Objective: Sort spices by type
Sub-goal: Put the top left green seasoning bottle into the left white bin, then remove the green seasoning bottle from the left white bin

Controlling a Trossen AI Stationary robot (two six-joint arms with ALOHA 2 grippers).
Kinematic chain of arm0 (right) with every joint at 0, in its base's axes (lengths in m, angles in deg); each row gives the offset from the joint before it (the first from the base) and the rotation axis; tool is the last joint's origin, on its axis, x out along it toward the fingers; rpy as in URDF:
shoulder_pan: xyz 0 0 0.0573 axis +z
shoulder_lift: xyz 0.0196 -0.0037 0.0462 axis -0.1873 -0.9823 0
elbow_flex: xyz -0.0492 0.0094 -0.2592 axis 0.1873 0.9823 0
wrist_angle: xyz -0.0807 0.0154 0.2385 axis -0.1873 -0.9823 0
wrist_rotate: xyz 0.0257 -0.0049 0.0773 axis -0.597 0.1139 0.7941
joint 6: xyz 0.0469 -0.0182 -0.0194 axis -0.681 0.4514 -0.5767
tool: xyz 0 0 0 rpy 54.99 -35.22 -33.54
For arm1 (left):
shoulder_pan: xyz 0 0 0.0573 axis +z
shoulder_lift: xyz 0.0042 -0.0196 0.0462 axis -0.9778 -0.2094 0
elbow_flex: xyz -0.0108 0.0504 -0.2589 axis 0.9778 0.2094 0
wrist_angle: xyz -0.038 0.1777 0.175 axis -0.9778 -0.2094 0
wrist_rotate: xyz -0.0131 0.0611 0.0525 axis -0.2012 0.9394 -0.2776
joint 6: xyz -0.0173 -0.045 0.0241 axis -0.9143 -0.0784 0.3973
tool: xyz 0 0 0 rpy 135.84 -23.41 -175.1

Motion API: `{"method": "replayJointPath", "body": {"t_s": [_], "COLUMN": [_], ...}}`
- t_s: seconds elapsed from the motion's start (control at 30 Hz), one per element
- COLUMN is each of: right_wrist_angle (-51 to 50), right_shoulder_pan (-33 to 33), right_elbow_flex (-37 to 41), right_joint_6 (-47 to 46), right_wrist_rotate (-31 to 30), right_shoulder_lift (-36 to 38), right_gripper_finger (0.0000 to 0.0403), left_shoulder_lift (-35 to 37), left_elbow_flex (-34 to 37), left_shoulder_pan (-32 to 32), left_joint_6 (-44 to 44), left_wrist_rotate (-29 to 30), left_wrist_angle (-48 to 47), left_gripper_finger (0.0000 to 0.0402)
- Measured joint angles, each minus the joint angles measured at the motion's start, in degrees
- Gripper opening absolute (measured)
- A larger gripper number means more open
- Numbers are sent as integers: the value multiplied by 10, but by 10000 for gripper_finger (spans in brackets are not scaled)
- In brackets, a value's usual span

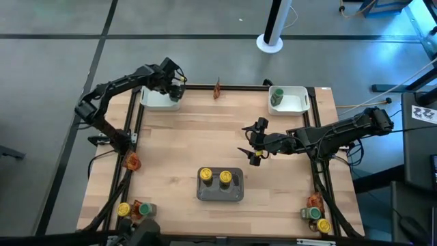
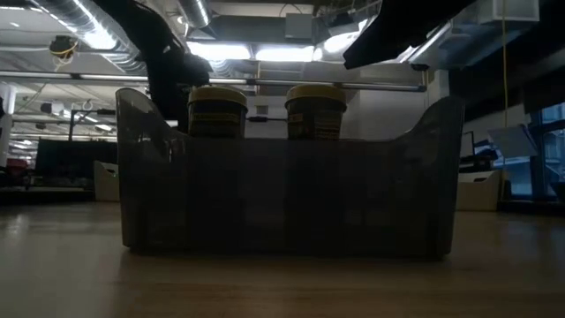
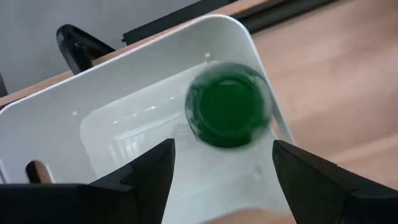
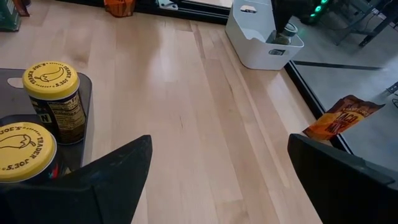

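My left gripper [image 1: 179, 87] hovers open over the white tray [image 1: 158, 100] at the table's far left corner. In the left wrist view a green-lidded jar [image 3: 227, 113] shows blurred inside that white tray [image 3: 93, 99], beyond the spread fingers of my left gripper [image 3: 221, 163] and apart from them. My right gripper [image 1: 251, 145] hangs open above the table's middle right, holding nothing. Two yellow-lidded jars [image 1: 205, 176] [image 1: 225, 178] stand in the grey tray [image 1: 220, 193]. A second green-lidded jar [image 1: 276, 98] stands in the far right white tray [image 1: 297, 102].
A reddish-orange packet [image 1: 217, 89] lies at the far edge and another [image 1: 131, 161] at the left edge. A yellow-lidded jar [image 1: 123, 209] and a green-lidded jar [image 1: 145, 208] sit at the near left corner. A packet [image 1: 315, 200], a green-lidded jar [image 1: 314, 213] and a yellow-lidded jar [image 1: 323, 225] sit at the near right corner.
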Motion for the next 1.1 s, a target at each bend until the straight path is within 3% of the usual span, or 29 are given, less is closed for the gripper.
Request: {"method": "replayJointPath", "body": {"t_s": [0.43, 0.73, 1.1], "right_wrist_angle": [0, 3, 3], "right_shoulder_pan": [0, 0, 0], "right_elbow_flex": [0, 0, 0], "right_joint_6": [0, 0, 0], "right_wrist_rotate": [0, 0, 0], "right_shoulder_lift": [0, 0, 0], "right_gripper_finger": [374, 374, 374], "left_shoulder_lift": [137, 204, 213], "left_elbow_flex": [0, 0, 0], "left_shoulder_pan": [-87, -236, -436], "left_joint_6": [17, 30, -17], "left_wrist_rotate": [0, 0, -6], "left_wrist_angle": [-55, -79, -103], "left_gripper_finger": [253, 253, 253]}}
